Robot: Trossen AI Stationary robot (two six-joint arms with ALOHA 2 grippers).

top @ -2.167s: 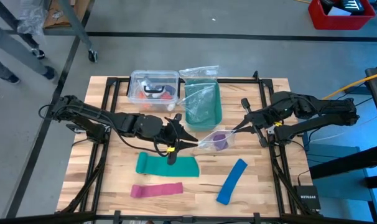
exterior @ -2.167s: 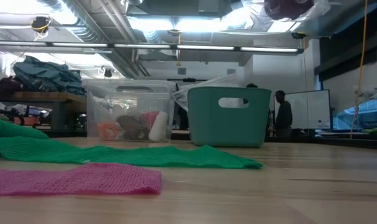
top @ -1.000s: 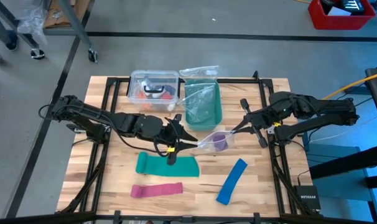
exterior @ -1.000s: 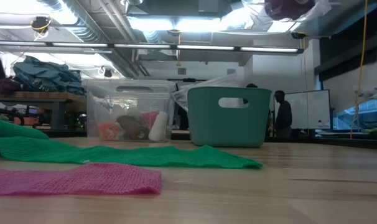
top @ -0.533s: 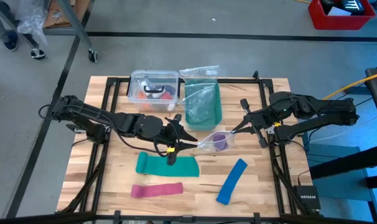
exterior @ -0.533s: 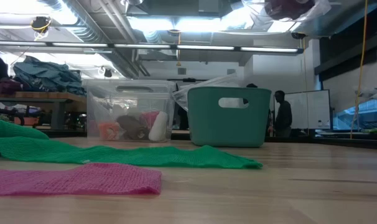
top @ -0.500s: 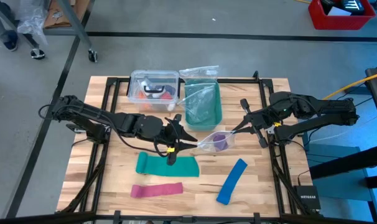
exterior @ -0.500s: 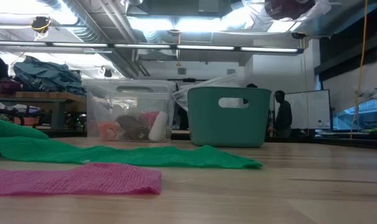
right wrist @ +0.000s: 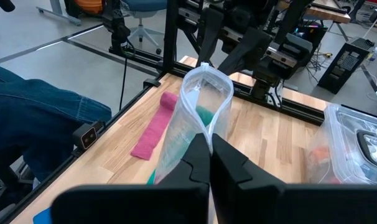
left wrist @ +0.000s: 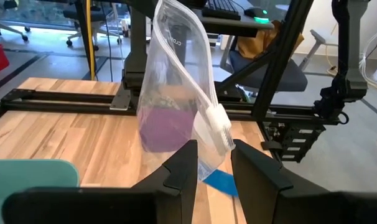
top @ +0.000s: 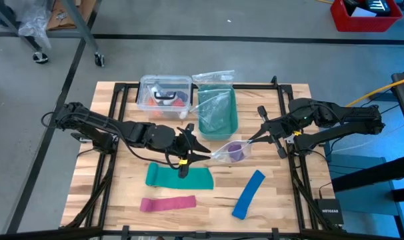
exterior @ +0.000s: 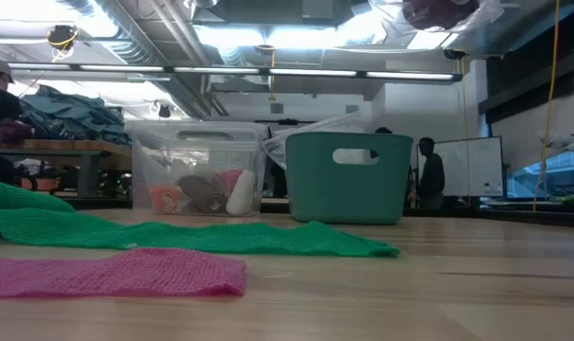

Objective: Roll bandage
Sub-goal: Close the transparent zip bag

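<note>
A clear zip-top plastic bag (top: pixel 230 151) is held above the middle of the wooden table (top: pixel 282 200) between the two arms. One end of the bag is at the left gripper (top: pixel 203 155), whose fingers (left wrist: pixel 183 169) are seen in the left wrist view part open at the bag's white slider strip. The opposite end is clamped by the right gripper (top: pixel 250 140), its fingers pressed fully together on the plastic (as the right wrist view shows). The bandage (top: pixel 236 149) is seen as a small purple roll inside the bag, resting at its bottom (left wrist: pixel 165 127). Beneath the left gripper a green strip (top: pixel 179 177) is spread flat on the table, with a pink strip (top: pixel 167 203) nearer the front edge and a blue strip (top: pixel 248 194) lying well apart to the right. A teal bin (top: pixel 217 112) and a clear lidded box (top: pixel 165 95) are placed side by side at the far edge.
</note>
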